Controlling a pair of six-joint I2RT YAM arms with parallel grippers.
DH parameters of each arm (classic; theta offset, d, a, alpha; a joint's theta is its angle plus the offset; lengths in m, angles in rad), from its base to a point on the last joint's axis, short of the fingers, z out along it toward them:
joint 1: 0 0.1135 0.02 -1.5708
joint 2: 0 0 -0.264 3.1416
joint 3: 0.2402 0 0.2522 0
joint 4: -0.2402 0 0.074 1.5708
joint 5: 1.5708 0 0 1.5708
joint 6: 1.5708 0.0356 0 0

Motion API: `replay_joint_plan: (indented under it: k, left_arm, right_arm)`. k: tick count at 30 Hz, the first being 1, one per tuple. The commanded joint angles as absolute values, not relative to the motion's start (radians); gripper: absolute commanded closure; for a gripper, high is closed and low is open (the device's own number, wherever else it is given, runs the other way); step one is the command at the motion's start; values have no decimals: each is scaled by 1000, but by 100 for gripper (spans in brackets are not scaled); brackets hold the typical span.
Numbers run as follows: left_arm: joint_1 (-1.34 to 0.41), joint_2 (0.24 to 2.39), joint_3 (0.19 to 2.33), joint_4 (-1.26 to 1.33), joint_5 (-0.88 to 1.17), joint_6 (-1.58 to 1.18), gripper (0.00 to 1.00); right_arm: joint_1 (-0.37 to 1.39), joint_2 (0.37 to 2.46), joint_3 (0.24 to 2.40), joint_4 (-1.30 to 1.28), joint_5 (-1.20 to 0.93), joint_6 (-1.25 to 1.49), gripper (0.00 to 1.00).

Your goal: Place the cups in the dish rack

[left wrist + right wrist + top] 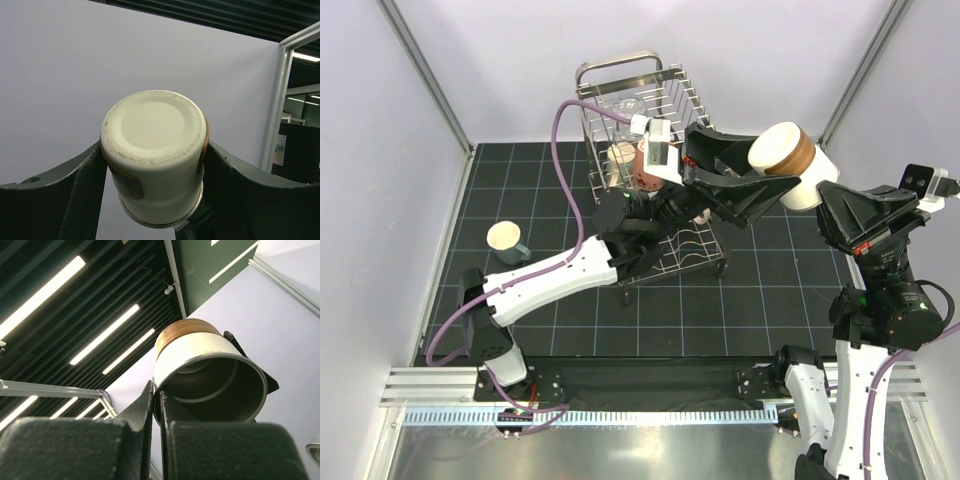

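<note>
Highest, right of centre, cream brown-banded mug [788, 158] is clamped from 2 sides: left pincer [155, 162] around its body, right pincer [157, 406] pinching its rim, likely a handover before the dish rack [675, 100], upper centre.

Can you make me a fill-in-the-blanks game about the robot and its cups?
1. The raised mug is cream with a ___ band.
2. The left wrist camera sees the raised mug's ___, not its opening.
3. The lone mug stands on the black mat, to the ___ of the dish rack.

Missing words: brown; bottom; left.
</note>
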State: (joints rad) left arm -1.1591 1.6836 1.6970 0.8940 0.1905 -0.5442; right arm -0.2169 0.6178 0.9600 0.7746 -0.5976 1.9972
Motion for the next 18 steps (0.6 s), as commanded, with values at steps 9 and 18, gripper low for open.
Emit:
replay_joint_plan:
  k: [9,18]
  left_arm:
    - [-1163,1608,1746,783,129,-410,100]
    - [-1088,1454,1758,393,92,-154,100]
  right_arm:
    - [-213,618,971,710,-689,1959,40]
    - [-212,562,1080,108,-746,1541,35]
